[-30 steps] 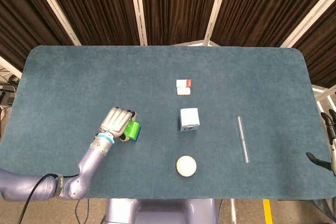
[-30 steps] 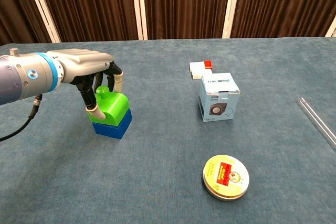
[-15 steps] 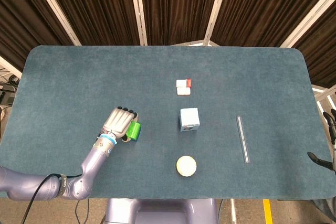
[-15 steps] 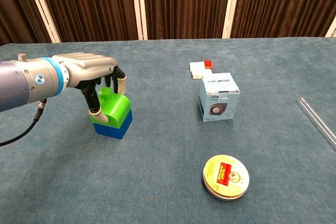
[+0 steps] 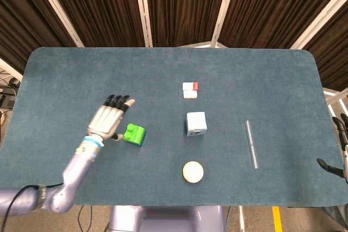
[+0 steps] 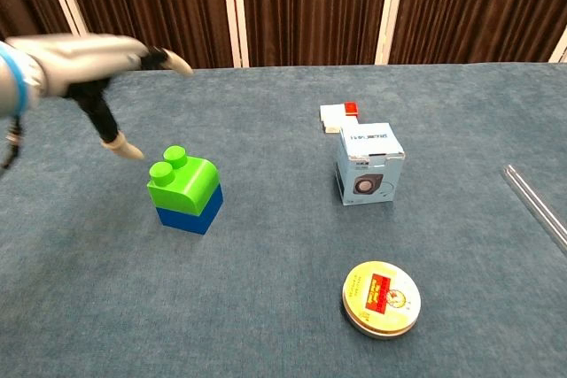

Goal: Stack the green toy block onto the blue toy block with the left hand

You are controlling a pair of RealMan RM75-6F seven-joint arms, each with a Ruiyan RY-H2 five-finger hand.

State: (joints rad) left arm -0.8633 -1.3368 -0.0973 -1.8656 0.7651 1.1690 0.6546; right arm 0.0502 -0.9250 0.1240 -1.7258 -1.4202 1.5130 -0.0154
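The green plastic toy block [image 6: 183, 185] with two studs sits on the blue plastic toy block [image 6: 192, 213], toward the table's [image 5: 65, 80] front-left part. Both look light, rigid and smooth; flat side faces seem the best hold. The left hand [image 5: 107, 119] hovers beside it, fingers [image 5: 117, 100] apart and empty. The right hand [image 5: 341, 150] shows at the table's right edge; its fingers cannot be told. A pale blue cardboard box [image 6: 368, 164], round tin [image 6: 381, 297] and clear rod [image 5: 251, 144] lie well apart, blocking nothing
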